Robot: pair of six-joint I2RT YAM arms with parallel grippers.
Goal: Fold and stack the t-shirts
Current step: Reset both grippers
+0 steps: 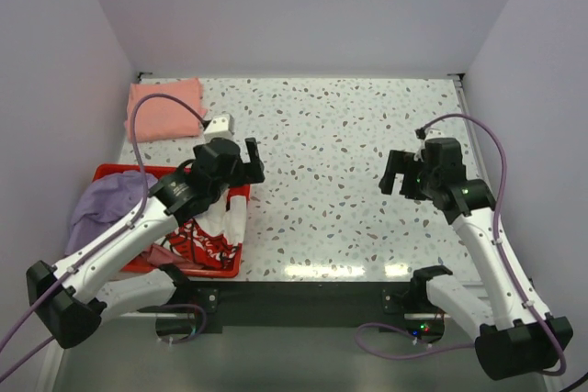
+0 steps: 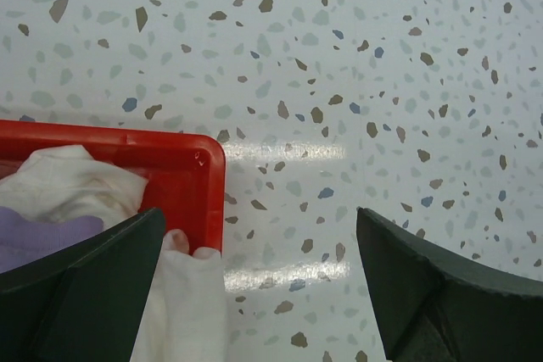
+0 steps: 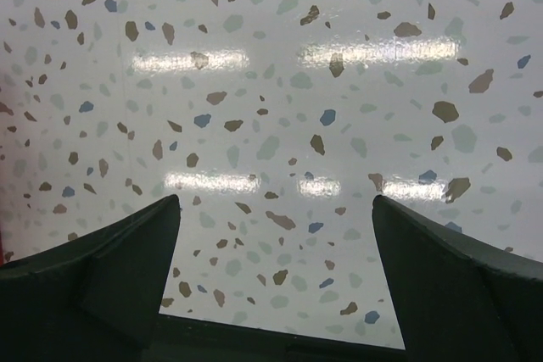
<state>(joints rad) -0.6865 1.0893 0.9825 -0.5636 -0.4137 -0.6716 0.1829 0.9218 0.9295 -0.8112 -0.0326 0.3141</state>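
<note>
- Crate [image 1: 115, 170], near-left: holding purple tee [image 1: 106, 204] and white tee [image 1: 207, 236], draped over rims; no clear axis.
- Pink tee [image 1: 165, 107], far-left on table [image 1: 367, 135]: folded flat, long axis roughly left-right; probably stack base.
- Left gripper [image 2: 259, 226]: wide open, empty, over crate corner, likely for next tee.
- Right gripper [image 3: 276, 209]: wide open, empty, above table.

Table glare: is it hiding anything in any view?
Left wrist: glare streaks on the table beside the crate, speckles still sharp. Right wrist: two rows of bright streaks, nothing hidden. Top external: faint glare along the near table edge.
</note>
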